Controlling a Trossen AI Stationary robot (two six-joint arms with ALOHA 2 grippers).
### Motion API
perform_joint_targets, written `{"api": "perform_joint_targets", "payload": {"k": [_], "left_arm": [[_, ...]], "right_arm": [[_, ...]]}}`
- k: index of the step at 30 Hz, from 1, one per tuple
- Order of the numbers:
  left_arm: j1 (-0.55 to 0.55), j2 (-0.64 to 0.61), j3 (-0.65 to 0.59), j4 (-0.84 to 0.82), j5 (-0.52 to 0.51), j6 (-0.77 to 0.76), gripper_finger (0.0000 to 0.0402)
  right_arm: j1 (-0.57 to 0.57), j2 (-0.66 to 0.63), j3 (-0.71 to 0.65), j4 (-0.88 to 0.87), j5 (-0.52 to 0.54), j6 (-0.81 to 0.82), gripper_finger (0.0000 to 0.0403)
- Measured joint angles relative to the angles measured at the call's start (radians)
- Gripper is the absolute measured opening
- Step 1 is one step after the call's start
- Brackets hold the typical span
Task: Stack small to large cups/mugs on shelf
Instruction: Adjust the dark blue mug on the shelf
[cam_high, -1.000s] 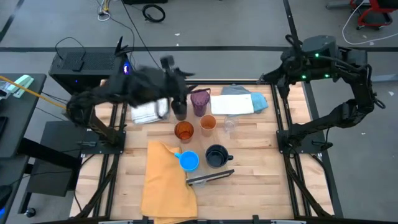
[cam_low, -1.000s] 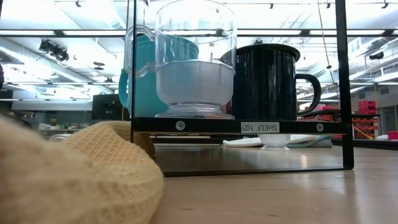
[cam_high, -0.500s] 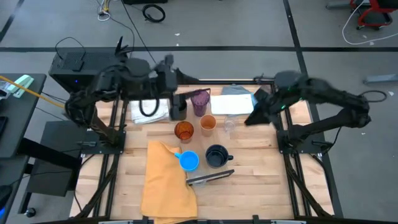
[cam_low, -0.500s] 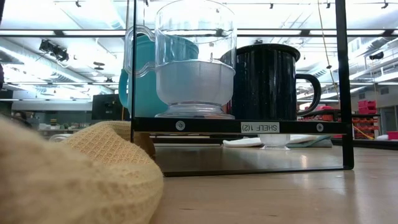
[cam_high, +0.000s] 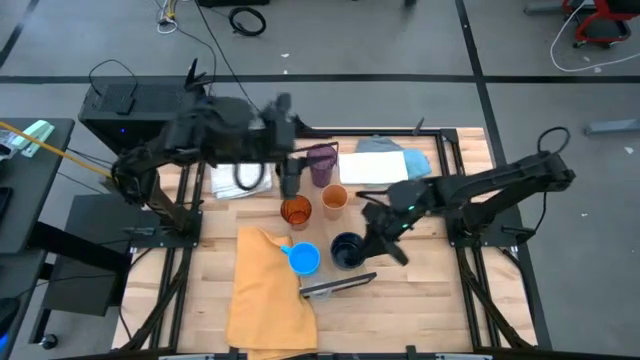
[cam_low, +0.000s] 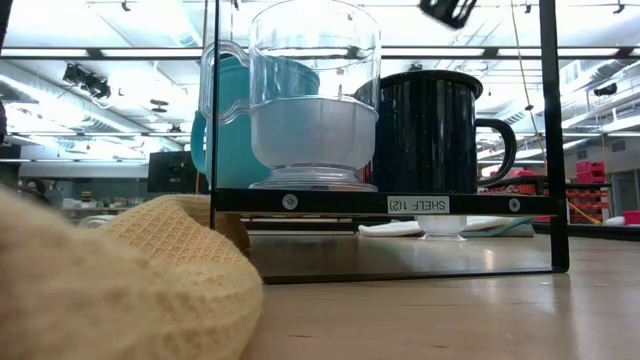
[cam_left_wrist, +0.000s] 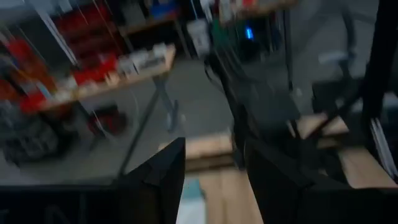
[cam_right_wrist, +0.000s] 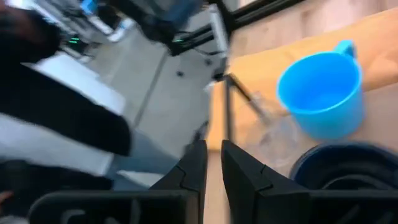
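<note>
My right gripper (cam_high: 377, 240) (cam_right_wrist: 214, 152) hovers just right of the dark navy mug (cam_high: 346, 251), its fingers close together with nothing between them. Its wrist view shows the bright blue mug (cam_right_wrist: 323, 93), the navy mug's rim (cam_right_wrist: 348, 165) and a clear cup (cam_right_wrist: 273, 134). My left gripper (cam_high: 296, 140) (cam_left_wrist: 214, 149) is raised at the far side, near level and open over the black cup (cam_high: 291, 178). A clear cup (cam_low: 313, 100) stands on the shelf (cam_low: 380, 203). The purple tumbler (cam_high: 321, 163), orange tumbler (cam_high: 296, 211) and peach cup (cam_high: 334, 199) stand on the shelf too, and another clear cup (cam_high: 368, 205) stands on the table.
A mustard-yellow cloth (cam_high: 268, 290) lies at the near left, beside the blue mug (cam_high: 304, 258). White folded cloths (cam_high: 238, 178) (cam_high: 375, 167) and a light blue cloth (cam_high: 415, 160) lie along the far edge. Dark frame bars (cam_high: 465, 230) run along the table's sides.
My right arm has swung fast from the far right corner toward the table's middle and dropped, tipping forward, until its gripper is beside the navy mug; its tip now shows at the top of the low view. My left gripper has risen a little and rolled.
</note>
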Motion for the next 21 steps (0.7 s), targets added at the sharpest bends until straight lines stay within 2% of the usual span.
{"api": "perform_joint_targets", "payload": {"k": [6,10,15,18,21], "left_arm": [[0.003,-0.061,0.003,0.128,0.01,0.041,0.016],[0.023,-0.11,0.001,0.07,0.003,0.042,0.0142],[0.055,-0.208,0.002,-0.019,-0.061,0.031,0.0113],[0.076,-0.262,0.002,-0.014,-0.104,0.037,0.0095],[0.099,-0.313,0.001,0.0,-0.107,0.038,0.0079]], "right_arm": [[0.014,0.098,0.079,0.005,0.091,-0.05,0.004],[0.014,0.095,0.137,0.007,0.123,-0.076,0.0007],[0.014,0.079,0.153,-0.095,0.22,-0.074,0.0006],[0.019,0.087,0.152,-0.199,0.287,-0.084,0.0005],[0.019,0.101,0.152,-0.222,0.308,-0.096,0.0003]]}}
